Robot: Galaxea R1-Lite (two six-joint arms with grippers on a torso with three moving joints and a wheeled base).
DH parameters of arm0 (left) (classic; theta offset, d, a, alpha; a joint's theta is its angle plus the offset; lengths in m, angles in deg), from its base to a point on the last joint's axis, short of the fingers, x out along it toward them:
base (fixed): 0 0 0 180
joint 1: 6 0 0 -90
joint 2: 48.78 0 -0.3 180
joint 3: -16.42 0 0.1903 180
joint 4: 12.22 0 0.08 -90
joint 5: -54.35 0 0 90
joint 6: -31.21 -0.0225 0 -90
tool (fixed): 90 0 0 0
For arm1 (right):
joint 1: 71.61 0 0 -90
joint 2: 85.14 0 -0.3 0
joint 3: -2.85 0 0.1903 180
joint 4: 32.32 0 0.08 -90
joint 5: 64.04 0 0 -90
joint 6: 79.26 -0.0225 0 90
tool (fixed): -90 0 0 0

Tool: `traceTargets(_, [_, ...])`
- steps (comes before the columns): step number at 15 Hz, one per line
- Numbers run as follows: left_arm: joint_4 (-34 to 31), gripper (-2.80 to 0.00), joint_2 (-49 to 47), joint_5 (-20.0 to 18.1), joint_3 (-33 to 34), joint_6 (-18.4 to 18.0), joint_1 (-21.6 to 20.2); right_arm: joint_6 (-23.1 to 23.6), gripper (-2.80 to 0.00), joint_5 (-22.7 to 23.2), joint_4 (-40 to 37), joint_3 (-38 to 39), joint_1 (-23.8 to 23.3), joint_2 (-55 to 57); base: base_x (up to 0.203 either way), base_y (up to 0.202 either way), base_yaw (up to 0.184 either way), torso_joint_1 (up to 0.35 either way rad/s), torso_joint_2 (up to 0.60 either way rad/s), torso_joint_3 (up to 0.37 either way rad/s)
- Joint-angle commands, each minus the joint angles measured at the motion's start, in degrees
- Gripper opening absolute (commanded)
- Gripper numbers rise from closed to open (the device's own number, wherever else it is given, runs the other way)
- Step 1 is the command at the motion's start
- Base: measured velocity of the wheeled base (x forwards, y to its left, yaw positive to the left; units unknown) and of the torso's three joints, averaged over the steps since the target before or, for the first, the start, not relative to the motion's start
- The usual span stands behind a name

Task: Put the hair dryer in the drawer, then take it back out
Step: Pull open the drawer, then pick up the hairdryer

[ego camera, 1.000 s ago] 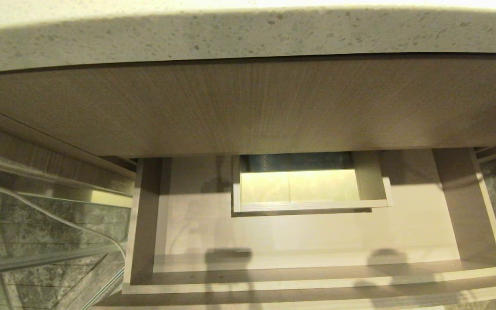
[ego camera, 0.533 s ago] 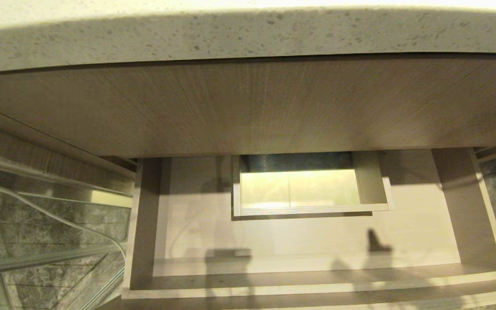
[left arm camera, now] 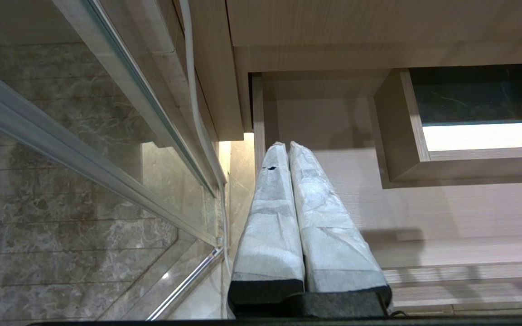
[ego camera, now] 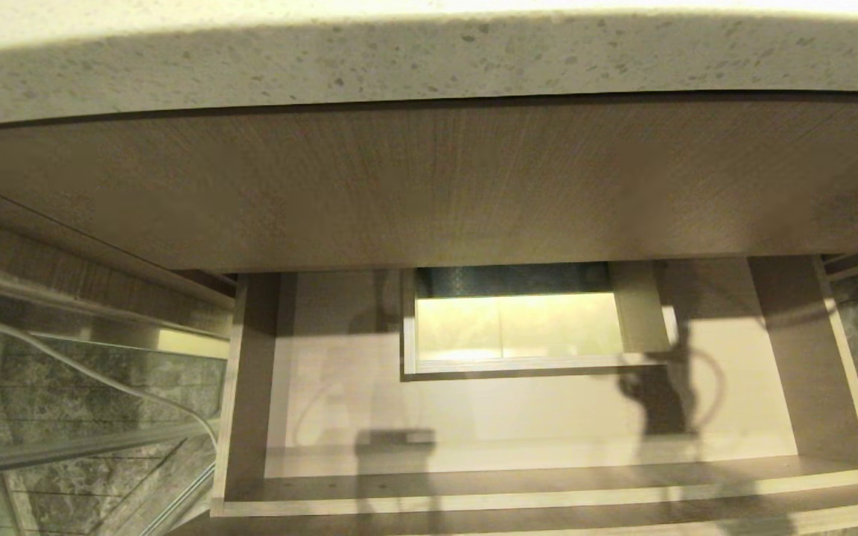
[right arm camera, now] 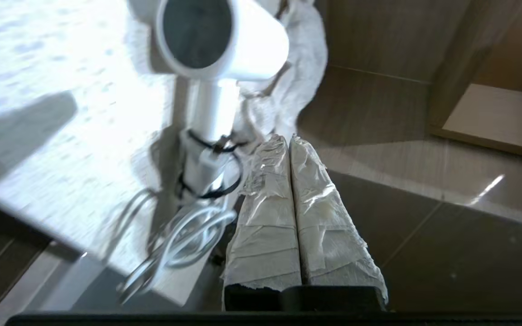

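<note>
Two right gripper (right arm camera: 289, 140) fingers (right arm camera: 265, 217), wrapped in pale tape, pressed together, gripping nothing. Hair dryer (right arm camera: 218, 50): white, just beside those fingers, its bundled cord (right arm camera: 184, 231) lying on a speckled counter (right arm camera: 39, 90). Left gripper (left arm camera: 283, 147): fingers clenched, empty, parked above the drawer's left edge. Drawer (ego camera: 250, 372): pulled open, holding only shadows, with a boxed cut-out (ego camera: 641, 313) in its middle.

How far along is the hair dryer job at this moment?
Done: the drawer stands open, with no dryer inside. In hand: nothing; the right claw is shut empty beside the hair dryer on the speckled counter. The left claw idles, shut. Left: cannot tell whether the drawer trip is ahead or finished.
</note>
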Motion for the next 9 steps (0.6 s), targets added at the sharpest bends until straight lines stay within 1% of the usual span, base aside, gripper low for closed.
traceTargets(1, [0.11,-2.80,0.00,0.01,2.29,0.03,-0.01,2.76,-2.80,-0.44,7.75,-0.89,-3.60,6.53,0.000,0.000,0.000,0.000,0.00,0.000])
traceTargets(2, [0.11,-2.80,0.00,0.01,2.29,0.03,-0.01,3.40,-2.80,-0.52,8.33,-0.93,-4.97,7.70,0.000,0.000,0.000,0.000,0.00,0.000])
traceTargets(3, [0.11,-2.80,0.00,0.01,2.29,0.03,-0.01,3.23,0.00,-0.57,9.26,-1.18,-5.23,9.10,0.000,0.000,0.000,0.000,0.00,0.000])
traceTargets(6, [0.11,-2.80,0.00,0.01,2.29,0.03,-0.01,3.86,0.00,-0.59,14.12,-0.39,-6.47,9.75,0.000,0.000,0.000,0.000,0.00,0.000])
traceTargets(8, [0.11,-2.80,0.00,0.01,2.29,0.03,-0.01,4.53,0.00,-0.42,14.55,0.43,-7.11,10.50,0.000,0.000,0.000,0.000,0.00,0.000])
traceTargets(9, [0.11,-2.80,0.00,0.01,2.29,0.03,-0.01,4.62,0.00,-0.42,14.59,-0.10,-8.17,11.36,0.000,0.000,0.000,0.000,0.00,0.000])
